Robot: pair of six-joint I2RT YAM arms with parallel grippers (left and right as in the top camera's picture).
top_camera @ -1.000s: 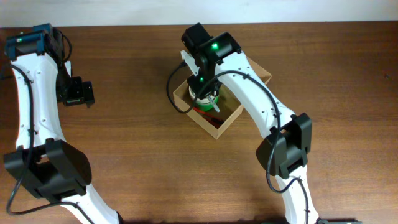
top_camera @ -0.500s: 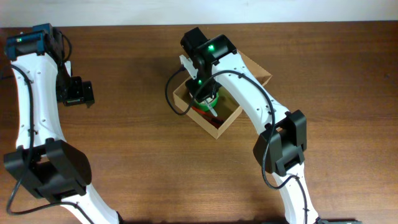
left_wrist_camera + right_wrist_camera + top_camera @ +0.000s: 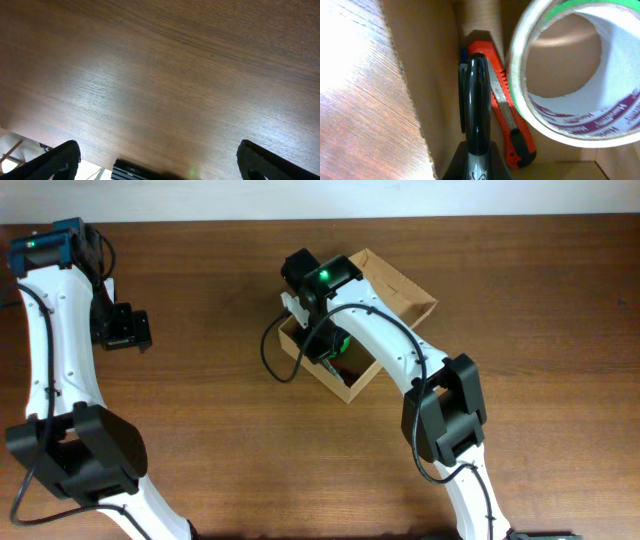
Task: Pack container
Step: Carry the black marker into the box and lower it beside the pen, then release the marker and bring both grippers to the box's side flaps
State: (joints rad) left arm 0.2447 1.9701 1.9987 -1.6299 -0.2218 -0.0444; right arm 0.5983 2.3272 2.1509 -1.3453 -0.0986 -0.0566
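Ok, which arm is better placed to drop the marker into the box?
Right. Its fingers are shut on the black marker, down inside the container beside the orange cutter and tape roll. The left fingers hang open over the table, far from the container.

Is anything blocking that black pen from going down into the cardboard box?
Nothing blocks it outright. The right gripper holds the black marker inside the container, in a narrow slot between its wall and the orange box cutter; the tape roll sits beyond.
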